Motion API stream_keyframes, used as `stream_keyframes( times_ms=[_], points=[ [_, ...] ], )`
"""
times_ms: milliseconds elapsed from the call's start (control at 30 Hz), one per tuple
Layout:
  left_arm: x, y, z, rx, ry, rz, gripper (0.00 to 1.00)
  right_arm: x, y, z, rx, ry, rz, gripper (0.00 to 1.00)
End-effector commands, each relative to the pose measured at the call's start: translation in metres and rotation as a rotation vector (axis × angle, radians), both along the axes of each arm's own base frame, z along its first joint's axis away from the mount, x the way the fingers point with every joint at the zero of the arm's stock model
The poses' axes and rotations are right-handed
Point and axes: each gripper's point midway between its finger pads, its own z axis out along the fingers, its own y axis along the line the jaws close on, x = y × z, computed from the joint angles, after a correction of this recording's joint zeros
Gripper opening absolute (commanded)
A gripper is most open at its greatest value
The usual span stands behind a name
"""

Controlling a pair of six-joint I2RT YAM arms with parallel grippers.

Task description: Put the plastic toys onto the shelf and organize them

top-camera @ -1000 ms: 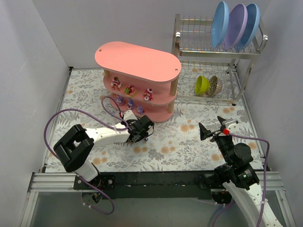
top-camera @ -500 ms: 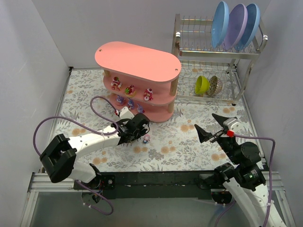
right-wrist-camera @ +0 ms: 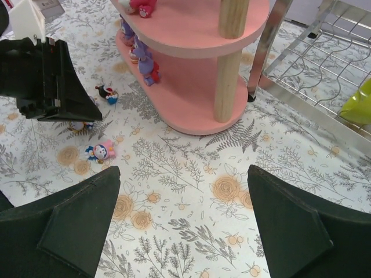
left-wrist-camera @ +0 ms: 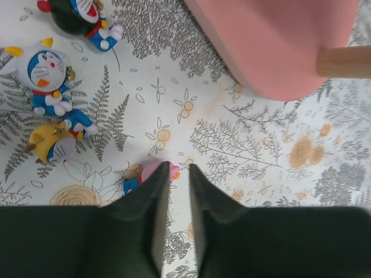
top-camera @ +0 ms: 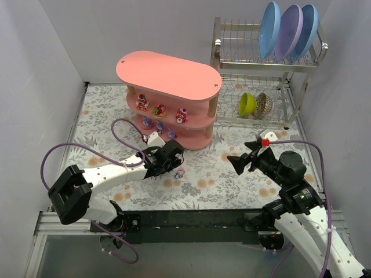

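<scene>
The shelf (top-camera: pixel 168 74) stands at the back of the flowered table (top-camera: pixel 243 174). From above, its top tier hides most of the two tiers below. The left wrist view catches only a rounded corner of the shelf and one post (left-wrist-camera: pixel 342 61). The dish rack (top-camera: pixel 264 69) stands just beside the shelf on its right.

The right gripper (top-camera: pixel 246 154) hangs well right of the shelf's front, fingers spread wide and empty. The left gripper (left-wrist-camera: pixel 178 169) sits low, just in front of the shelf's bottom tier. Its jaws are a narrow slit apart with nothing between them.

A pink toy (left-wrist-camera: pixel 148 172) lies on the table below one raised finger, half hidden behind it. Also on the table before the shelf lie a white-hooded blue toy (left-wrist-camera: pixel 46 72), a yellow toy (left-wrist-camera: pixel 49 145) and a dark toy (left-wrist-camera: pixel 81 17) cut off by the frame edge.

Three reddish toys (top-camera: pixel 159 109) stand on the shelf's middle tier and purple toys (top-camera: pixel 159 126) on the bottom tier. All are small figures.
</scene>
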Motion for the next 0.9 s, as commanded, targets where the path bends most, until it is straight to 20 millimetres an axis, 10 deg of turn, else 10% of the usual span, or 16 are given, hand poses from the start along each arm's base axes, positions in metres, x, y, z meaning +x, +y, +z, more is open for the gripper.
stream_keyframes(
  times_ms=[0,300,867],
  points=[
    [-0.001,-0.015,0.005,0.041,0.022,-0.005,0.27,-0.002,0.0,0.012,0.032,-0.009,-0.004,0.98],
    [-0.008,-0.021,-0.006,0.503,-0.009,-0.194,0.54,-0.007,-0.007,0.008,0.049,-0.05,-0.031,0.98],
    [-0.018,-0.033,-0.036,0.839,0.025,-0.546,0.57,-0.002,-0.033,0.017,0.089,-0.14,-0.174,0.98]
  ],
)
